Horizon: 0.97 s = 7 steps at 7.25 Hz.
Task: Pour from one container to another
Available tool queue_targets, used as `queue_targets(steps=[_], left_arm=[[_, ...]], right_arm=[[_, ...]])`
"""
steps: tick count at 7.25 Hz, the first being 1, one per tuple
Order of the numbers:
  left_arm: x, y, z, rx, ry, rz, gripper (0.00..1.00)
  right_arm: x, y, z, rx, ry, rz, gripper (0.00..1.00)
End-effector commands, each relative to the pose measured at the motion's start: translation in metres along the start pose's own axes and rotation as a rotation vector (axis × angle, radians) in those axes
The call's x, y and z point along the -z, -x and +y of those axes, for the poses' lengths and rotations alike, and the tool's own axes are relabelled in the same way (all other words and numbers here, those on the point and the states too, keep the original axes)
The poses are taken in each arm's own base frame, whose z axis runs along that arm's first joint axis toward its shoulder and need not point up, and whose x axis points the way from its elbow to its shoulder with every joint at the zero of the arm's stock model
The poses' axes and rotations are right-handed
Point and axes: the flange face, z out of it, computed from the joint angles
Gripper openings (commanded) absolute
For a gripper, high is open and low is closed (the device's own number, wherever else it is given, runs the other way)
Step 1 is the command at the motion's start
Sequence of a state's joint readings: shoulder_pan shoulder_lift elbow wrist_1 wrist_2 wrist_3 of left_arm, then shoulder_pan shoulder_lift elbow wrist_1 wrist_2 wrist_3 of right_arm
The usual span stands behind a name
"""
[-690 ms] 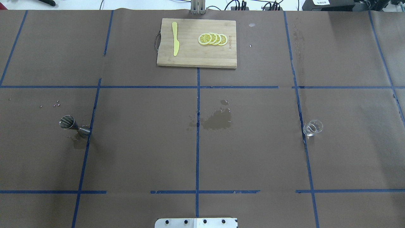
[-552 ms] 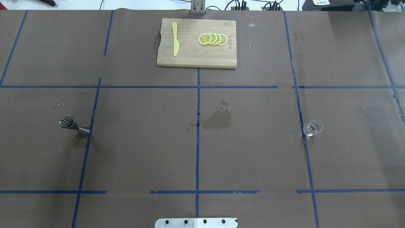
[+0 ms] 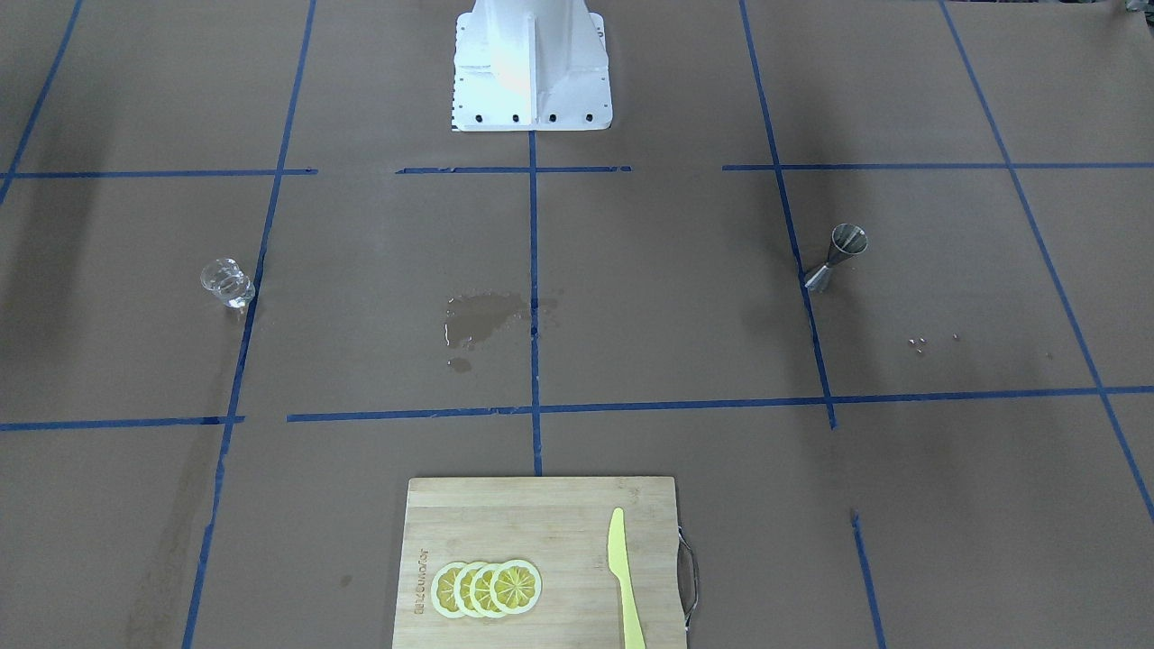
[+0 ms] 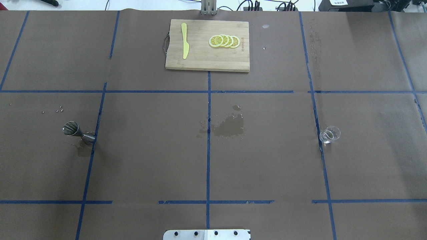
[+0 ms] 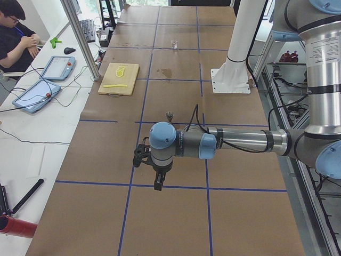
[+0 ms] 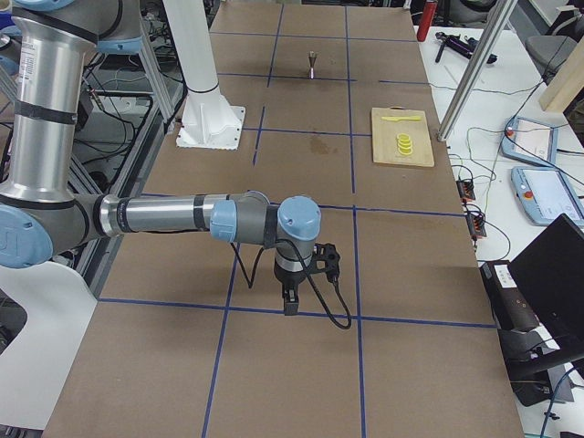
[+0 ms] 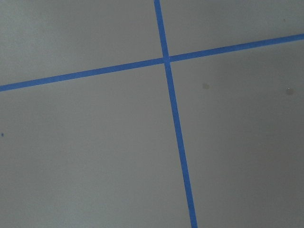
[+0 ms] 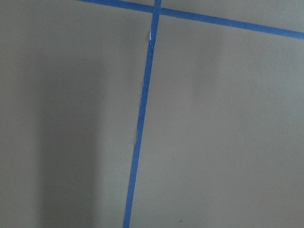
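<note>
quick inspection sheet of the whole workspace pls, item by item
surface: brown paper-covered table with blue tape grid; wet patch near the centre
job's things: glass tumbler upright on the robot's right; steel jigger upright on its left; far apart, neither held
clutter: cutting board at the far edge carrying a yellow knife and lemon slices; small specks beyond the jigger
grippers: left gripper and right gripper hang over bare table, away from both things; fingers open or shut cannot be told
cables: black cables bunched past the table's far edge
surroundings: seated person, tablets on a side bench
</note>
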<state>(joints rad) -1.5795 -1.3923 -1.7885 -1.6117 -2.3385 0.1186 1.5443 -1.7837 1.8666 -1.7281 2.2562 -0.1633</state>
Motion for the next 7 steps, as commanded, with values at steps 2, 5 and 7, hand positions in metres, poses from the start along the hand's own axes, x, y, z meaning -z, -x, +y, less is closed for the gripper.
queue_targets(steps=[2,5,7], left_arm=[[0.010,-0.011,-0.018,-0.059,-0.070,0.031,1.00],[0.007,-0.007,-0.022,-0.103,-0.118,0.032,1.00],[0.002,-0.018,-0.015,-0.122,-0.134,0.219,1.00]], right_arm=[[0.012,0.011,-0.013,0.082,-0.105,0.021,1.00],[0.014,0.019,-0.022,0.059,-0.150,-0.055,1.00],[0.009,0.023,-0.024,0.052,-0.144,-0.144,1.00]])
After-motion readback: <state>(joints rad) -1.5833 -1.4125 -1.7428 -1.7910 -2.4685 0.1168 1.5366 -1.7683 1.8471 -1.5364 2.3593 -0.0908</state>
